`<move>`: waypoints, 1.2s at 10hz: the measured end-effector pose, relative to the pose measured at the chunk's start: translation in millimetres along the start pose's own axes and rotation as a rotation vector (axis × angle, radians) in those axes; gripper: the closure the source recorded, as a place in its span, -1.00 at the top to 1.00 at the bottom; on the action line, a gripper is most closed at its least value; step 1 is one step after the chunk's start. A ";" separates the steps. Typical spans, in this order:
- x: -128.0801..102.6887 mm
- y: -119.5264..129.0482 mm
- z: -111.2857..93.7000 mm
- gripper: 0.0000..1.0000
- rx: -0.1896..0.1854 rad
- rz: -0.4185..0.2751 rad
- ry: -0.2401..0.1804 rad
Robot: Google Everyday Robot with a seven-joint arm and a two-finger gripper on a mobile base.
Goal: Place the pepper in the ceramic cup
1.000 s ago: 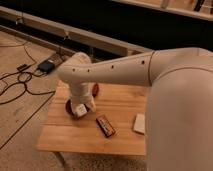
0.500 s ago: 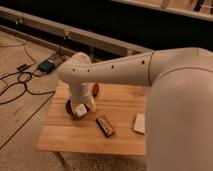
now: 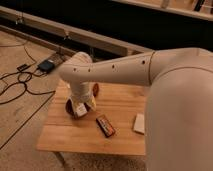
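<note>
My gripper [image 3: 82,103] hangs from the white arm over the left part of the wooden table [image 3: 120,102]. A small off-white shape right under it looks like the ceramic cup [image 3: 80,110], partly hidden by the gripper. A small dark red-brown rounded thing, the pepper [image 3: 95,89], shows just right of the wrist, close to the gripper. I cannot tell whether it rests on the table or is held.
A dark round bowl [image 3: 69,107] sits under the gripper at the table's left. A flat red-and-dark packet [image 3: 105,125] lies near the front middle, a pale flat block [image 3: 139,123] to its right. Cables [image 3: 17,82] and a black box [image 3: 46,65] lie on the floor at left.
</note>
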 end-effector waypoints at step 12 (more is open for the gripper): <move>-148.1 -71.2 69.7 0.30 0.035 0.069 -0.055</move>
